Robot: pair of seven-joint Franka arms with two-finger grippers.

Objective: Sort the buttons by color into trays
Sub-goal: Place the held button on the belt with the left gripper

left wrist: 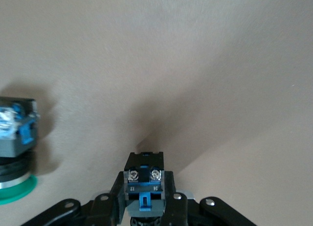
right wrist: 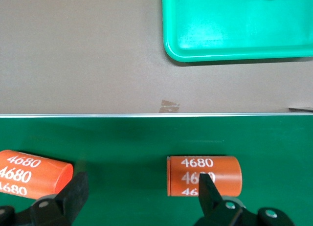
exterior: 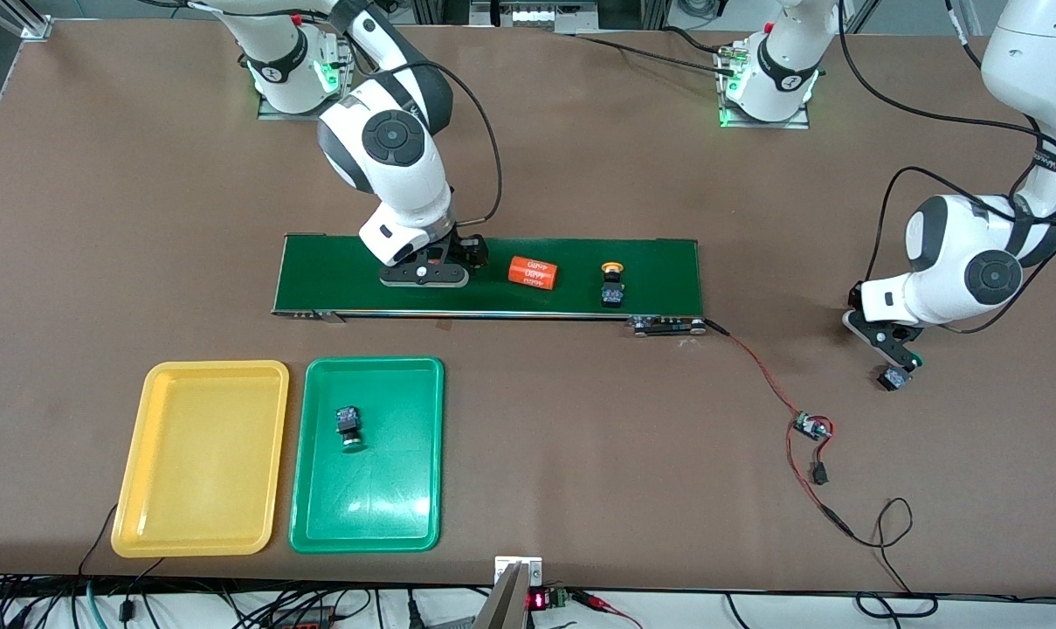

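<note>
Left hand point(exterior: 896, 365) is clamped on a button point(left wrist: 144, 179) low over the bare bench point(exterior: 580, 175), beside a green-capped button point(left wrist: 14, 152). Right hand point(right wrist: 142, 196) gapes wide above an orange cylinder point(right wrist: 204, 175) on the conveyor belt point(exterior: 650, 262). One button point(exterior: 348, 426) lies in the green tray point(exterior: 405, 515).

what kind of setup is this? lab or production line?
Most likely a robotics lab bench, not a production line: two Franka arms bolted to one brown table, a short dark-green conveyor belt with exposed wiring and a bare circuit board, and loose cables along the table edge.
</note>
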